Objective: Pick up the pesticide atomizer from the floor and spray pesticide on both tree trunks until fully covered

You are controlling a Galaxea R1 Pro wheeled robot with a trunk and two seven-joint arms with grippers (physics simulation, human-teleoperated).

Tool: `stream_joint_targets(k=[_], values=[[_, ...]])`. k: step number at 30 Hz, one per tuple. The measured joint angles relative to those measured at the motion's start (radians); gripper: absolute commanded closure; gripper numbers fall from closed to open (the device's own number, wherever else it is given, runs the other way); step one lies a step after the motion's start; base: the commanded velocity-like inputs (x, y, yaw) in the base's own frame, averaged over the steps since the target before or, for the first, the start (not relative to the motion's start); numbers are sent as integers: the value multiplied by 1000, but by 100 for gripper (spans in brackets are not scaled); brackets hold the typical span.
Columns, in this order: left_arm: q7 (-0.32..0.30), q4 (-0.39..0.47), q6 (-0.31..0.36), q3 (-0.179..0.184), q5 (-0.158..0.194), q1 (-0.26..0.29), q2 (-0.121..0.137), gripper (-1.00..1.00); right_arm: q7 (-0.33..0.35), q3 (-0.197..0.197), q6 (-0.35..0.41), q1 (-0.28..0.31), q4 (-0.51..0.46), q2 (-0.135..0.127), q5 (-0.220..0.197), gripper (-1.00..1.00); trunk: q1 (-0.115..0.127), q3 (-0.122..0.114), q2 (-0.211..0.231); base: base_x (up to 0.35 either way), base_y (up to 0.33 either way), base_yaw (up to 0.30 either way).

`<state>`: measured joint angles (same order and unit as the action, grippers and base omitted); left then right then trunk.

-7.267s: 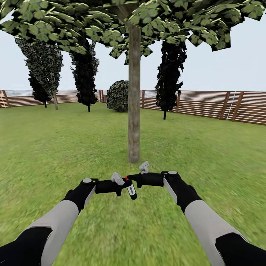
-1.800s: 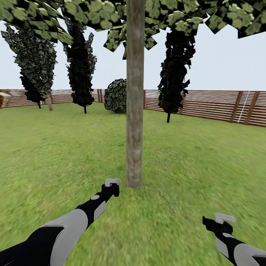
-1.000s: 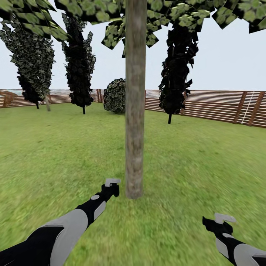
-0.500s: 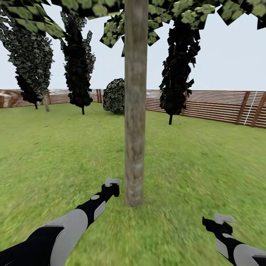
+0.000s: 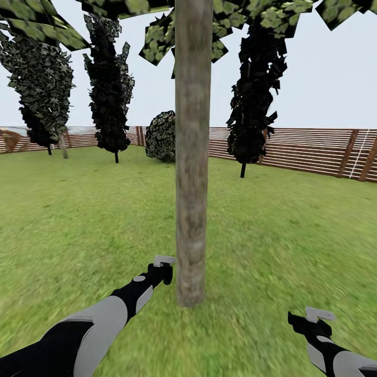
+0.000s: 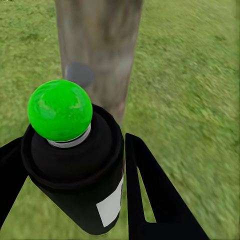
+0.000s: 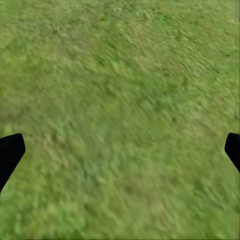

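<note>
At frame centre the left tool gripped the pesticide atomizer just beside the tree trunk, the right tool spread wide; so close, spray might miss upper bark.

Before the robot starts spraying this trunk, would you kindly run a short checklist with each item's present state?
1. Pesticide atomizer held between the left gripper fingers: ok.
2. Atomizer's top dot is green: ok.
3. Tree trunk directly ahead of the atomizer, close: ok.
4. Pesticide specks on the bark: one grey spot visible; coverage not ok.
5. Right gripper open, over bare grass: ok.
6. Whether the nozzle faces the bark: cannot tell.
</note>
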<state>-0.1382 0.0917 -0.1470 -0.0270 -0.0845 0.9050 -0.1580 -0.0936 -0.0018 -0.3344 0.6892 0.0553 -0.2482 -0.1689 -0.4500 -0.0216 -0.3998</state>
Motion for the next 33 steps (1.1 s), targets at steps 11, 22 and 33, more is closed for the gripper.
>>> stream_joint_targets(k=[11, 22, 33], values=[[0, 0, -2, -2, -3, 0, -2, 100, 0, 0, 0, -36, 0, -4, 0, -100, 0, 0, 0, 43, 0, 0], [0, 0, -3, -3, -3, 0, -2, 100, 0, 0, 0, -53, 0, -3, 0, -100, 0, 0, 0, 1, 0, 0], [-1, 0, -2, -1, -3, 0, -3, 100, 0, 0, 0, -61, 0, -5, 0, -100, 0, 0, 0, 185, -55, 0]])
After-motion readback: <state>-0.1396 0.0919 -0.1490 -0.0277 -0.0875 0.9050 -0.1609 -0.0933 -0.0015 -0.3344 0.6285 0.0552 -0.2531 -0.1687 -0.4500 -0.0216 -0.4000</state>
